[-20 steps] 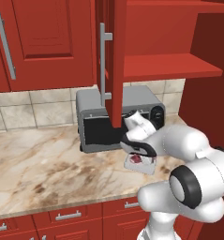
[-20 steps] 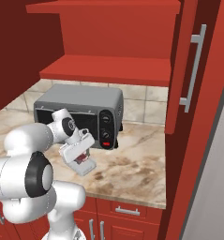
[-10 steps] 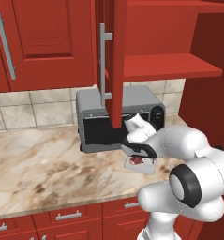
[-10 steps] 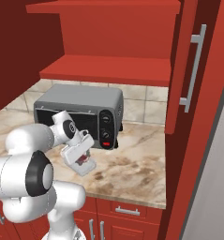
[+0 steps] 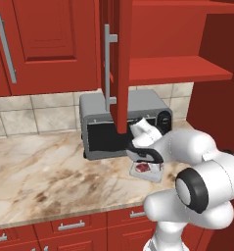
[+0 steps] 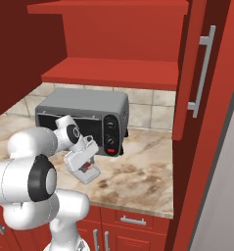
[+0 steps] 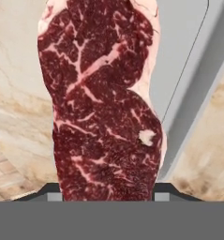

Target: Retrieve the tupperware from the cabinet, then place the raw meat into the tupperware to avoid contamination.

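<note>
Marbled dark red raw meat (image 7: 104, 103) under the open two-finger gripper (image 5: 147, 158), lying in the shallow translucent grey plastic tupperware (image 5: 147, 172) on the beige marble counter (image 5: 45, 171)

Risk: an off-centre grasp could drape meat over the rim; grey toaster oven (image 6: 84, 117) stands just behind, open red cabinet door (image 5: 119, 59) hangs overhead

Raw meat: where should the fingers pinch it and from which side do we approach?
Pinch the raw meat across its narrow width, coming from above. In the hand view it is a long slab, with a finger at each long flank, so the short axis likely fits. The gripper hangs low over the tupperware on the counter, so the walls probably block a sideways approach.
</note>
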Robot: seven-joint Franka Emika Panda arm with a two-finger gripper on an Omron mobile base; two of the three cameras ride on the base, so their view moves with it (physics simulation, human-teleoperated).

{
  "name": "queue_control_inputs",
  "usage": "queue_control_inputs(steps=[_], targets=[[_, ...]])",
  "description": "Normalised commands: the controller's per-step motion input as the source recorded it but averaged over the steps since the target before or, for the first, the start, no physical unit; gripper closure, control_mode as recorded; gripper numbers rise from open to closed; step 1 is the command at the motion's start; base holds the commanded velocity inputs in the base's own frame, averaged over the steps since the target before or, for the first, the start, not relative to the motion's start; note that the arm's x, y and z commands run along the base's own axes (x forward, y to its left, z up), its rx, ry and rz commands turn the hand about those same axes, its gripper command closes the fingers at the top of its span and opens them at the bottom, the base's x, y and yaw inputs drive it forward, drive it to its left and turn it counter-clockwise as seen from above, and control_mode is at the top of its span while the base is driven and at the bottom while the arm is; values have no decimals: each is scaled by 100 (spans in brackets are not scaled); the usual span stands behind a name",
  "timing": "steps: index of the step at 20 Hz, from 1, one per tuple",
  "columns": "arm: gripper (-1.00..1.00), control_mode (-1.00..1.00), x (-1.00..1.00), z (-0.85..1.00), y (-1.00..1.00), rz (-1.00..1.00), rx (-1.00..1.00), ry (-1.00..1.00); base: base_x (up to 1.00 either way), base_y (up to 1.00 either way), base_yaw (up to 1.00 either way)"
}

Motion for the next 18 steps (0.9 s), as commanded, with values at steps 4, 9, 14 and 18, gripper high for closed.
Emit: queue_control_inputs(steps=[4,9,14,18], targets=[[100,-100,7,8,0,0,-1,20,0,0,0],[100,-100,1,1,3,0,-4,15,0,0,0],[-100,-100,1,2,7,0,-6,10,0,0,0],[-100,-100,0,2,1,0,-1,5,0,0,0]])
